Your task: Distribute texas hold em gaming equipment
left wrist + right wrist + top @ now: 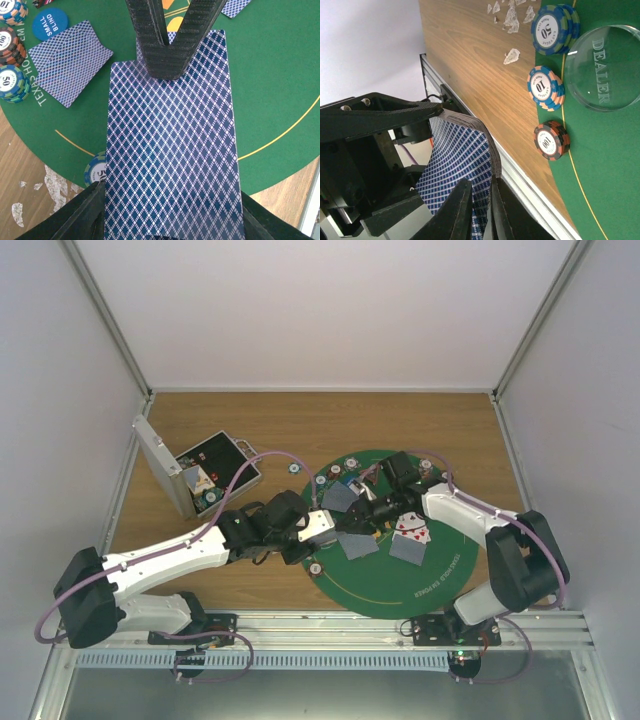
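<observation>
Right gripper [167, 65] nips the right end of blue lattice-backed playing card [170, 140], left gripper [171, 197] clamps its sides; pull straight rightward over round green felt mat [272, 75] without bowing it.

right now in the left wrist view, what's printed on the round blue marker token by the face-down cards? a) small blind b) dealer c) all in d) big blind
a, the round blue marker token reads SMALL BLIND in white letters; it lies on the round green felt mat near the striped-edge poker chips.
</observation>
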Available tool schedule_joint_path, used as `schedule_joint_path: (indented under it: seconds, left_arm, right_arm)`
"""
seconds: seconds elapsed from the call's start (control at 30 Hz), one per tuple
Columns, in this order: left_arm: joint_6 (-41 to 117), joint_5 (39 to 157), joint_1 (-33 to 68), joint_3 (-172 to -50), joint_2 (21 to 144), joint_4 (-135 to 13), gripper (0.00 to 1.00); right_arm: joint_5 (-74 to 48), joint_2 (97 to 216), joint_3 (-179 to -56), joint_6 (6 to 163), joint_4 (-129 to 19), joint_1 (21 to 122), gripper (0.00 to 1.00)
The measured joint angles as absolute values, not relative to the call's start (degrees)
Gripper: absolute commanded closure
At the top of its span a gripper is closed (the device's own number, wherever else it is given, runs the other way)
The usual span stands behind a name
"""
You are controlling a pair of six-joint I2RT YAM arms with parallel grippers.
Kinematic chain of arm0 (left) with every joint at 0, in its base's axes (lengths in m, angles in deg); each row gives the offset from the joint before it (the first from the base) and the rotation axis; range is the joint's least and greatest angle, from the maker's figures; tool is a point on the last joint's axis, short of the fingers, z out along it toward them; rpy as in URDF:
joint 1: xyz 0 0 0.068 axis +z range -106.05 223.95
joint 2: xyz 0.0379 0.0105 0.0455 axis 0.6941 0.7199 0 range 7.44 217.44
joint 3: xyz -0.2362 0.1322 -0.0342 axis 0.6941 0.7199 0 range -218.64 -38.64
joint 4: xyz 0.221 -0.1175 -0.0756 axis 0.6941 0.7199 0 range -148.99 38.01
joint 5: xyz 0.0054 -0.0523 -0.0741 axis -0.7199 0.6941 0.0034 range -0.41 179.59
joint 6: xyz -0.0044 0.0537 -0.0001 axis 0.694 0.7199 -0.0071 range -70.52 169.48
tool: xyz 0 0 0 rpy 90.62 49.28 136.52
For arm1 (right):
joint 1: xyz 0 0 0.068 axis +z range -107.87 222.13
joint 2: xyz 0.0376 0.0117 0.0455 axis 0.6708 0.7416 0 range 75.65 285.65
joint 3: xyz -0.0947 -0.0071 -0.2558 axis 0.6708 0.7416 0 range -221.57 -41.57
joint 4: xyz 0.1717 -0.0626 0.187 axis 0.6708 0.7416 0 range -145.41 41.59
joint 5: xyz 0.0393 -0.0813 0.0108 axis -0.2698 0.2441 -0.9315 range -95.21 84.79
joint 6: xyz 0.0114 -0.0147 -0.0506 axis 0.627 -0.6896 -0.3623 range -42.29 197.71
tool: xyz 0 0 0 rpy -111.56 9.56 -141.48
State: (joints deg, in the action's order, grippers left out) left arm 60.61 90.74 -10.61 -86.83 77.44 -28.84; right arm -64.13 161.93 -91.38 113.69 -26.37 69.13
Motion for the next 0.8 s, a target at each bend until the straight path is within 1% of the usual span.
schedule_joint_path:
  seconds: [0.13,0.33,0.5,0.63,0.8]
  left_arm:
    - [60.61,90.74,-10.61,-86.83,77.44,-28.84,0.44]
    - [60.61,90.72,-10.61,-86.83,77.44,-28.84,0.44]
    - [60.61,90.63,-10.61,-86.83,77.44,-28.88,0.44]
    - [60.61,90.52,-10.66,-86.83,77.41,-28.95,0.44]
    - [60.61,90.52,-10.66,-86.83,77.41,-28.95,0.44]
  right_arm:
    - [-64.59,161.91,-91.38,114.48,-27.18,69.18,0.99]
    - [-63.61,161.38,-91.38,114.85,-27.05,69.13,0.99]
    - [-61.33,158.1,-91.38,114.72,-25.48,67.28,1.0]
    - [-59.08,153.75,-91.07,113.98,-23.03,62.07,0.99]
    - [-54.73,146.8,-88.34,112.51,-18.94,50.88,1.0]
